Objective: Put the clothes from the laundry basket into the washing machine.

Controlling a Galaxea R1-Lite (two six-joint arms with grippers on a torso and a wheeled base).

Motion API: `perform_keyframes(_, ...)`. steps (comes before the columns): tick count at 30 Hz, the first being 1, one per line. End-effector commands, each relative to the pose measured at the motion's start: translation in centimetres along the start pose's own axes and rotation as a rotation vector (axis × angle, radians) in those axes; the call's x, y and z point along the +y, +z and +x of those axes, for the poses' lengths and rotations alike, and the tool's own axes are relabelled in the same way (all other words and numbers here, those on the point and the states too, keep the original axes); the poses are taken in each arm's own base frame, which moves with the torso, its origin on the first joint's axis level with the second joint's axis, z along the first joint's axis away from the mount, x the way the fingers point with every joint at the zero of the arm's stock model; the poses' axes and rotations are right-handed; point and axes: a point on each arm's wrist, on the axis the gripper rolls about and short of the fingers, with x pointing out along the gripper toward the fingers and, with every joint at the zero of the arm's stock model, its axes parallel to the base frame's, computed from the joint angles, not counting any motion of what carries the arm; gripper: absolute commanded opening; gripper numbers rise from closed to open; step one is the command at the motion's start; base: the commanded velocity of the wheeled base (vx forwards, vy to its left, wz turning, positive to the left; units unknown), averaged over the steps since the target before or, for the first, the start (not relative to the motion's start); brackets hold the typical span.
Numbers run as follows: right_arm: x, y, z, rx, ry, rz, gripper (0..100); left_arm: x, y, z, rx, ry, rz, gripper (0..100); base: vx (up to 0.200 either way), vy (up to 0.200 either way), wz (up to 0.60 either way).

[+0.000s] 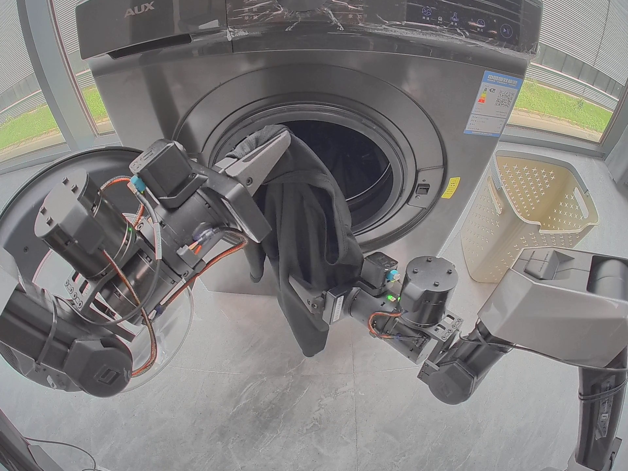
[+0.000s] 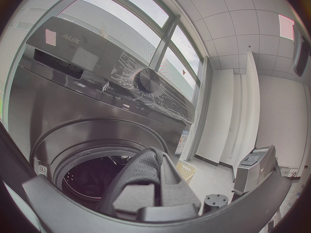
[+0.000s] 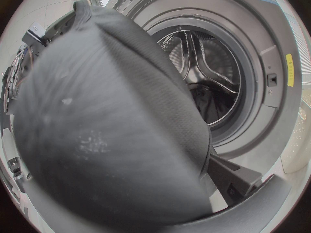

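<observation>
The task is well along, and this may be the last item. A dark grey knitted garment [image 1: 307,224] hangs in front of the round drum opening [image 1: 366,171] of the silver-grey front-loading washing machine [image 1: 392,80]. It is not yet inside: its upper end is level with the opening's near rim and the rest drops toward the floor.

The left gripper [image 1: 278,142] has its fingers closed on the garment's top fold, right at the mouth of the drum. The right gripper [image 1: 302,294] sits lower, its fingers open at the hanging part, as far as the head view shows. The machine's round glass door [image 1: 85,161] stands swung open on the robot's left.

The right wrist view shows a dark cloth [image 3: 207,105] already lying low in the steel drum, so some of the load has gone in. The cream perforated plastic laundry basket [image 1: 484,230] stands on the floor just right of the machine, and the part of its inside that shows holds nothing. What remains is to feed this garment fully through the opening and let go.

As for writing:
- pale brand lettering [image 1: 139,10] on the drawer front
- a blue-and-white rating label [image 1: 492,103] with a square code on the upper right face
- a small yellow sticker [image 1: 450,188] beside the latch
- lit symbols on the film-wrapped control panel [image 1: 458,17]

I leave the print unread.
</observation>
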Motion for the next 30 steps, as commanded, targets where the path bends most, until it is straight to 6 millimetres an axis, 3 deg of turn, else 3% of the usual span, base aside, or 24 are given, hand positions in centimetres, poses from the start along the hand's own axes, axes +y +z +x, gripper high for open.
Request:
perform_keyframes(1, 0.3, -1.8, 2.0, 0.006, 0.013, -0.005, 100, -0.4, 0.2, 0.0, -0.008, -0.010, -0.004, 0, 0.000, 0.000, 0.00)
perform_keyframes(11, 0.3, -3.2, 4.8, -0.038, 0.020, -0.004, 100, -0.9, 0.9, 0.0, -0.024, -0.025, -0.011, 0, 0.000, 0.000, 0.00)
perform_keyframes(25, 1.9, -3.9, 5.0, -0.040, 0.066, 0.002, 100, -0.6, 0.8, 0.0, -0.023, -0.014, -0.006, 0, 0.000, 0.000, 0.00)
perform_keyframes(30, 2.0, -4.7, 6.3, -0.060, 0.060, 0.009, 100, -0.6, 1.1, 0.2, -0.038, -0.016, -0.007, 0, 0.000, 0.000, 0.00)
